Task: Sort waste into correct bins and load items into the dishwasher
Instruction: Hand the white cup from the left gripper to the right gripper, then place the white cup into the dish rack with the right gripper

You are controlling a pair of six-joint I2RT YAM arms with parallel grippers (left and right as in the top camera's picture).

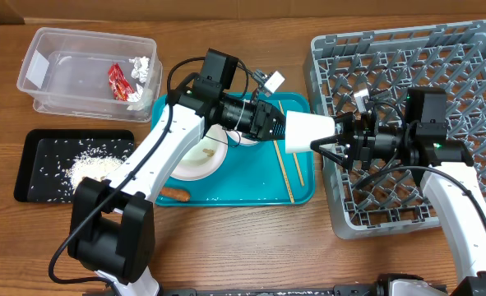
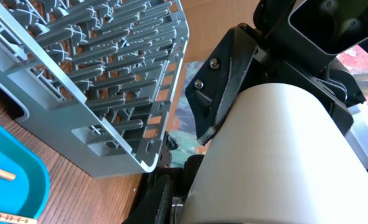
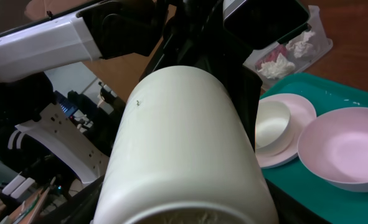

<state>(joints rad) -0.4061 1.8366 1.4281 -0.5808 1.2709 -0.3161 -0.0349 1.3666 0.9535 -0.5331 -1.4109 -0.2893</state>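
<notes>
A small white cup (image 1: 308, 131) hangs sideways in the air between the teal tray and the grey dish rack (image 1: 473, 49). My left gripper (image 1: 277, 125) is nearly shut at its mouth end. My right gripper (image 1: 331, 136) is open, with a finger on each side of the cup's base end. The cup fills the left wrist view (image 2: 277, 155) and the right wrist view (image 3: 184, 143). A white plate (image 3: 296, 140) carrying a small bowl (image 3: 272, 123), and a bigger bowl (image 3: 345, 149), sit on the teal tray (image 1: 251, 193). The chopsticks (image 1: 289, 168) lie there too.
The clear tub (image 1: 45, 57) at the back left holds a red wrapper (image 1: 118, 80) and white tissue (image 1: 140, 67). The black tray (image 1: 37, 164) holds rice (image 1: 90, 168). An orange-brown food piece (image 1: 175, 194) lies on the teal tray's front edge.
</notes>
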